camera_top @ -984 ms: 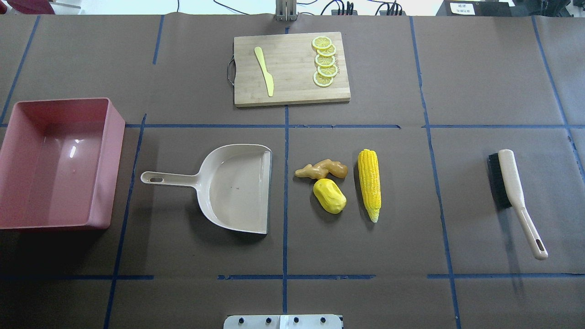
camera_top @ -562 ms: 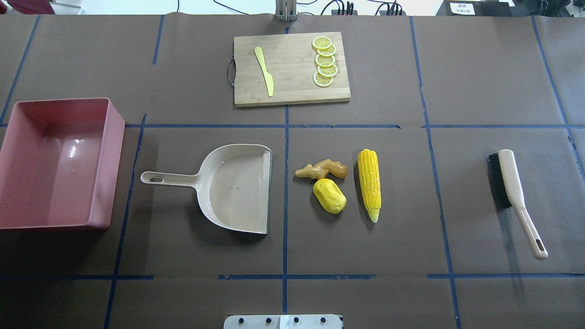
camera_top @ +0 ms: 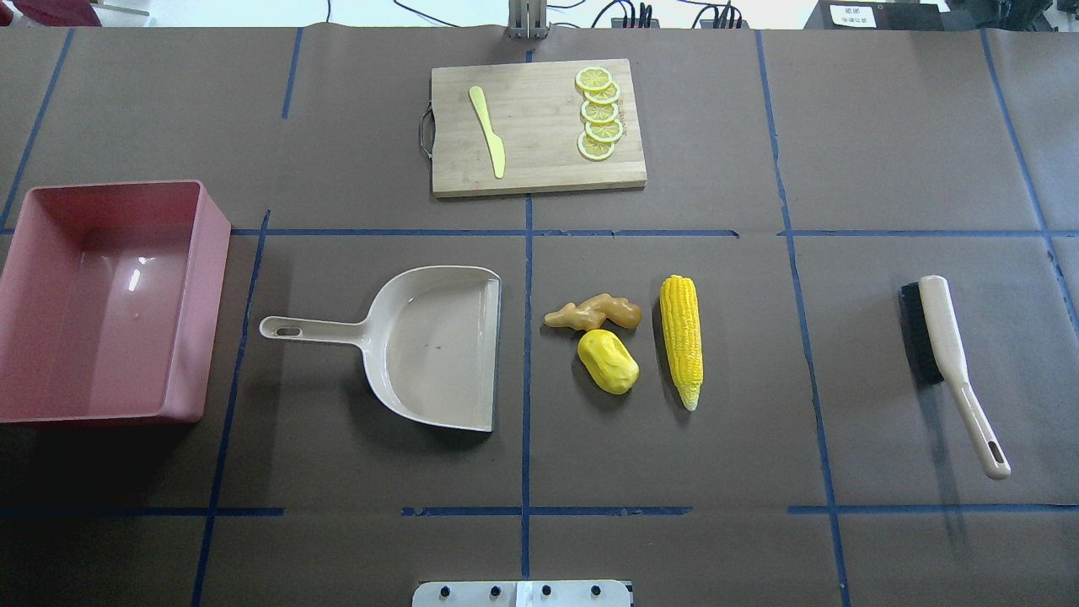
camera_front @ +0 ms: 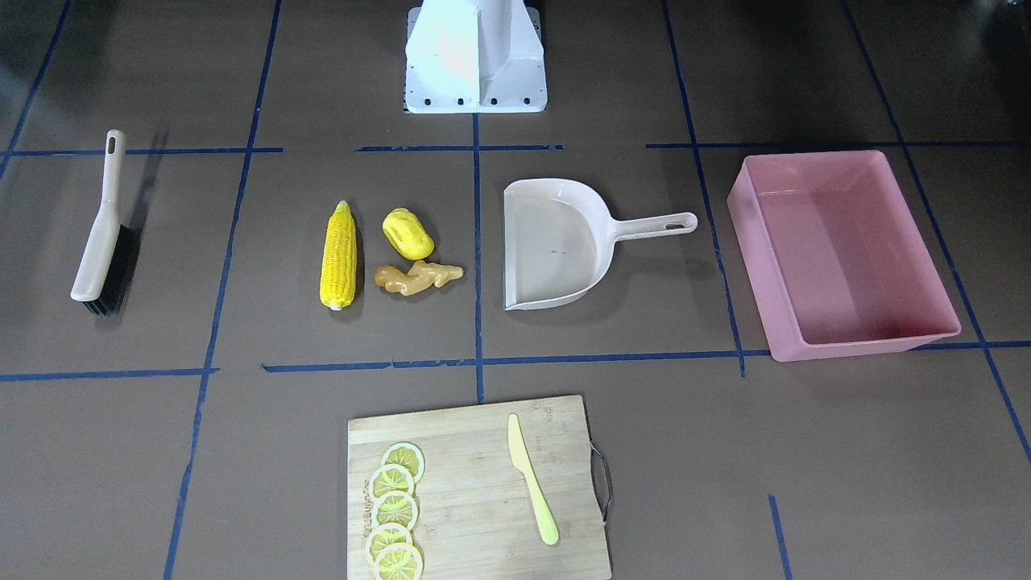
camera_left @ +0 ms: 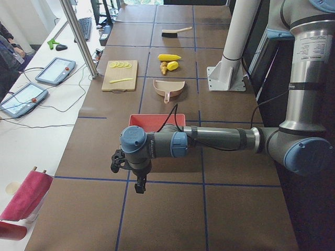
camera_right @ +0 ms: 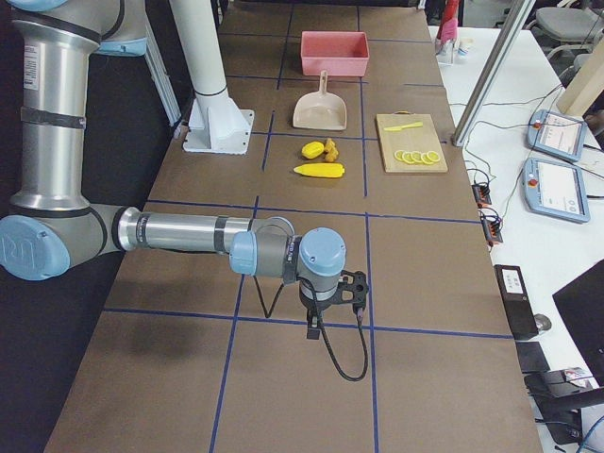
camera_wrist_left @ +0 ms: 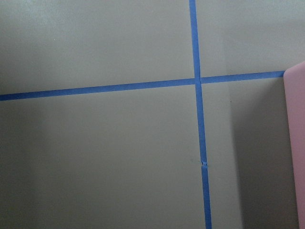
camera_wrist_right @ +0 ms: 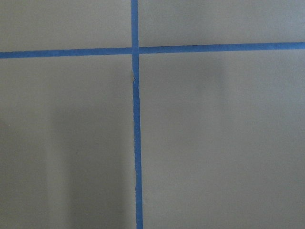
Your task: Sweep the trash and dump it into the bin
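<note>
I cannot tell if my left gripper [camera_left: 139, 188] or right gripper [camera_right: 312, 330] is open. Both hang at the ends of the table [camera_left: 172, 209]. The corn cob [camera_top: 682, 341], oval piece [camera_top: 608, 362] and ginger root [camera_top: 593, 314] lie between them, facing the mouth of the dustpan [camera_top: 438, 346] — probably for one push by the brush [camera_top: 936, 333]; the bin [camera_top: 198, 337] stands near the left gripper.

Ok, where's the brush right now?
Overhead view: the brush lies at the far right, the robot's right side, well right of the corn cob, nothing touching it.

Left tool [camera_left: 140, 188], right tool [camera_right: 312, 330]: finger gaps unclear; bin [camera_top: 201, 312] outer rim off-frame overhead.
</note>
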You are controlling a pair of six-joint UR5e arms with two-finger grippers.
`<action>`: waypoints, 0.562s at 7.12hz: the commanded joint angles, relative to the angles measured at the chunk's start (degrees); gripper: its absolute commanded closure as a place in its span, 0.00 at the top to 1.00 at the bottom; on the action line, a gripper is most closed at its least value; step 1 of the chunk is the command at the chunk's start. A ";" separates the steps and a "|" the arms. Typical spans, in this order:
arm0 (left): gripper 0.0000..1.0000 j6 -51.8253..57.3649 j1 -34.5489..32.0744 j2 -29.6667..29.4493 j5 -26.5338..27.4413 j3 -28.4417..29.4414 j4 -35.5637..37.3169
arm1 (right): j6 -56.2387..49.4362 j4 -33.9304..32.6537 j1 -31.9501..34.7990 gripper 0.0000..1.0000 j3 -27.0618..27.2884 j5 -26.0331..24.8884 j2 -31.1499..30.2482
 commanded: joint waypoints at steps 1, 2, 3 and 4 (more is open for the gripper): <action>1.00 -0.02 0.11 0.00 0.00 0.07 -0.18 | 0.00 0.00 -0.02 1.00 -0.06 0.00 0.00; 1.00 -0.02 0.20 0.00 0.00 0.25 -0.18 | 0.00 0.00 -0.02 1.00 -0.06 0.00 0.00; 1.00 -0.02 0.20 0.00 0.00 0.25 -0.18 | 0.00 0.00 -0.02 1.00 -0.06 0.00 -0.08; 1.00 0.16 0.29 0.00 0.00 0.34 -0.26 | 0.00 0.00 -0.02 1.00 0.03 0.00 -0.08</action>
